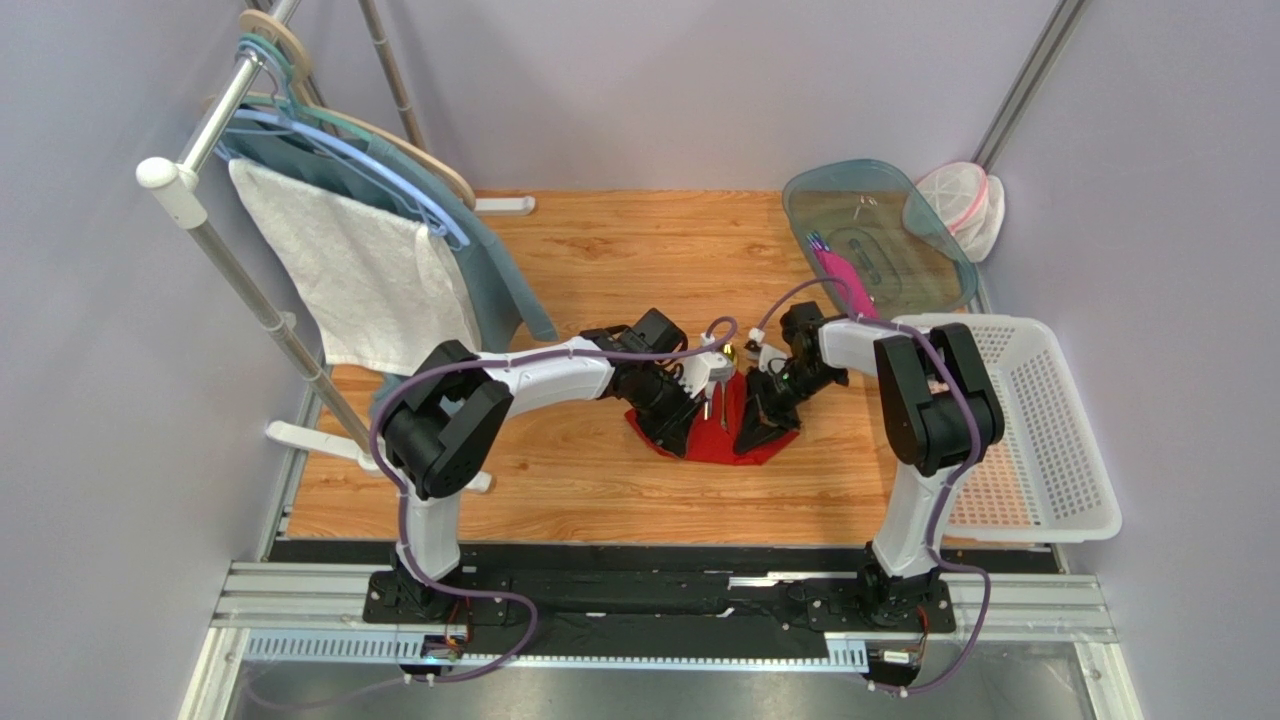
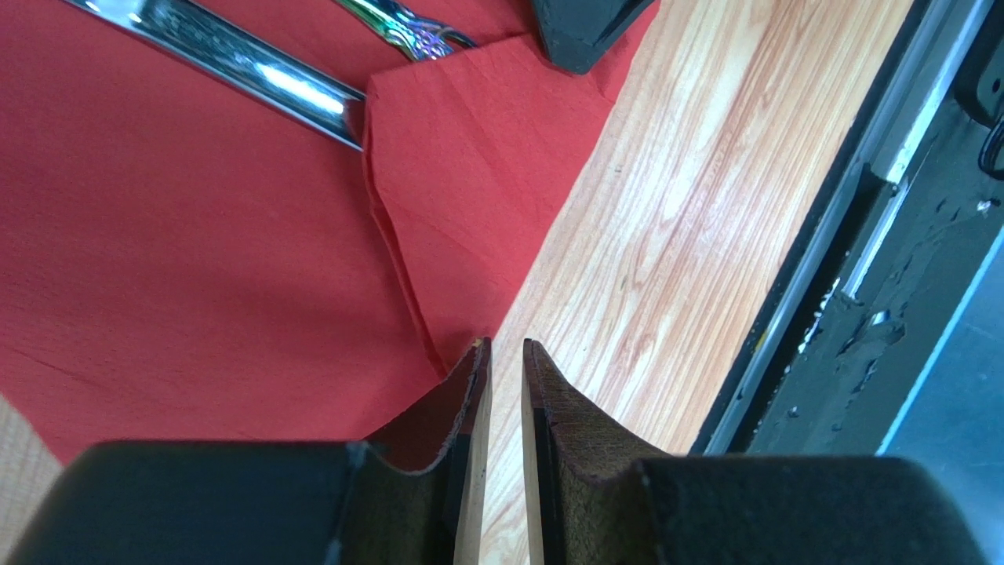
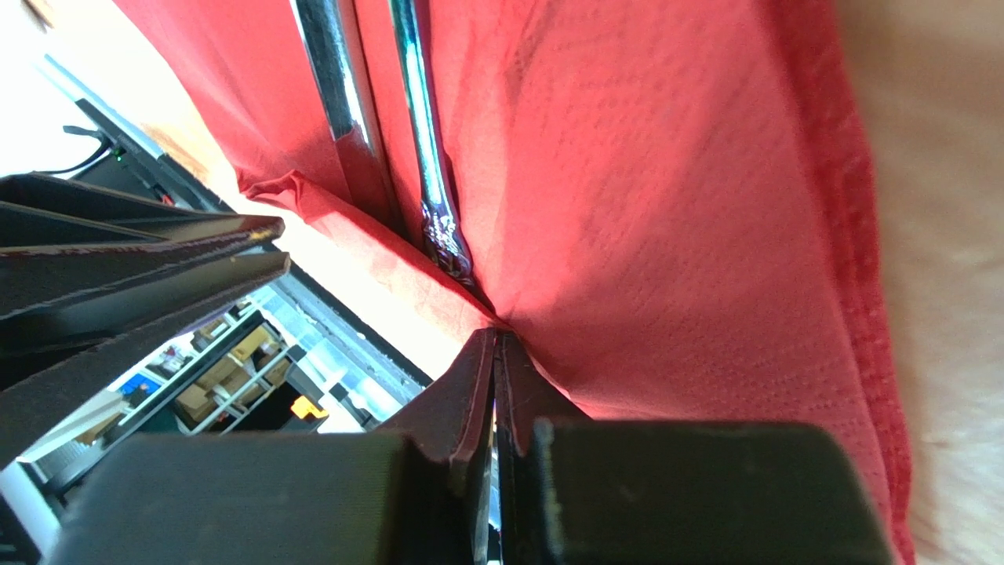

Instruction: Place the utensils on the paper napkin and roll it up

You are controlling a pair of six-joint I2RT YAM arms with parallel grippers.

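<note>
A robot test lab: two arms (image 1: 451,428) bolted to a metal rail (image 1: 661,612) inside plain grey partition walls (image 1: 90,450).

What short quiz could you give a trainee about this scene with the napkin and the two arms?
1. True or false: the utensils lie on the bare wooden table.
2. What does the right gripper pinch? A: an edge of the paper napkin. B: the white basket. C: nothing.
3. How many utensils show in the right wrist view?

Key: 1 false, they lie on the red napkin. 2 A. 3 two, side by side.
</note>
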